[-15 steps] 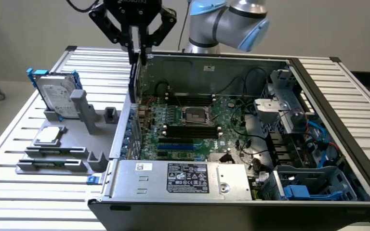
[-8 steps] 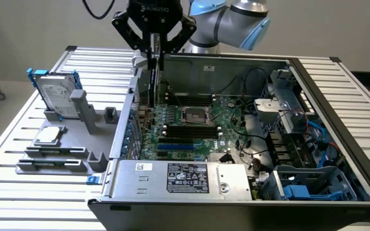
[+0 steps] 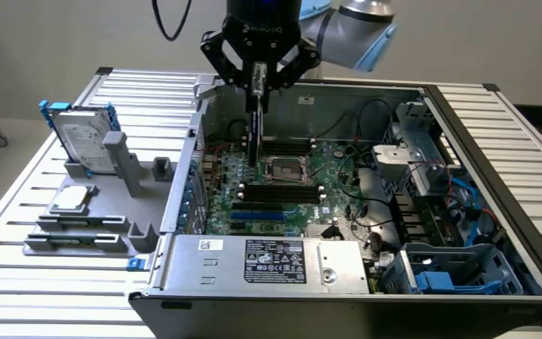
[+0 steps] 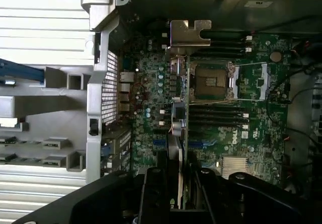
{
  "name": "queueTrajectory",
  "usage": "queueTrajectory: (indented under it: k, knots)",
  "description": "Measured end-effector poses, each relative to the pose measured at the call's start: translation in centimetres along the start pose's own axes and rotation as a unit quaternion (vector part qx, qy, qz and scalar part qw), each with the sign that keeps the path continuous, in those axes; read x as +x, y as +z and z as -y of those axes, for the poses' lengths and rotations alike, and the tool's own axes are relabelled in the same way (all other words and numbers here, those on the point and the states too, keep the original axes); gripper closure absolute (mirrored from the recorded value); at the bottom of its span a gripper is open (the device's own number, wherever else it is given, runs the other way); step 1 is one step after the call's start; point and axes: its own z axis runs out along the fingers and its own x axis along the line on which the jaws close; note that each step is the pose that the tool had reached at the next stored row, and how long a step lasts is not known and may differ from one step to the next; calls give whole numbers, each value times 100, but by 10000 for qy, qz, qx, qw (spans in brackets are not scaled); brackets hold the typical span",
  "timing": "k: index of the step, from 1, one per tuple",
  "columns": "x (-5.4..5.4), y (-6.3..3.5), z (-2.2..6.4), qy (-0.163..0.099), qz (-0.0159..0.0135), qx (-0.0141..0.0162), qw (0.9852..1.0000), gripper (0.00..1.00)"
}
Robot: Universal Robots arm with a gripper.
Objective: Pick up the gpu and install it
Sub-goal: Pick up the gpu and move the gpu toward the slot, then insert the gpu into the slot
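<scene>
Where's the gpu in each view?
Exterior view: gpu hangs edge-on in the gripper, over the motherboard.
Wrist view: gpu edge-on, running from the gripper to its silver bracket.
Shared landmark: the CPU socket, beside the card in both.

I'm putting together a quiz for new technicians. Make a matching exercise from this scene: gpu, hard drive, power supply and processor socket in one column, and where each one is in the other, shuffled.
Things
1. gpu
2. hard drive
3. power supply
4. processor socket

Places
A. standing in the grey holder outside the case
B. on the motherboard, between rows of memory slots
C. gripped on edge by the gripper, above the motherboard
D. inside the case, along the wall nearest the exterior view

Pairs: 1-C, 2-A, 3-D, 4-B
</scene>
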Motion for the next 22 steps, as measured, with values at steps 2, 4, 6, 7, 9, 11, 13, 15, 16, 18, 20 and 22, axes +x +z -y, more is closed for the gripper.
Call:
queueTrajectory:
  k: [2,4,6,7,9,11,13,15,16,18,20,22]
  knots:
    - [-91,32,2,1,0,2,10000,74]
    - [-182,63,5,0,-1,4,10000,74]
    - [-273,92,8,1,0,4,10000,74]
    - [-323,108,10,0,0,4,10000,74]
    - [-414,134,14,1,0,4,10000,74]
    - [-504,152,17,0,0,4,10000,74]
    - [-523,151,18,2,-26,3,10000,74]
    - [-523,151,18,2,-27,2,10000,74]
    - [-523,149,18,2,-27,2,10000,74]
    - [-523,147,18,2,-27,2,10000,74]
    - [-523,146,18,2,-27,2,10000,74]
    - [-523,145,17,2,-27,2,10000,74]
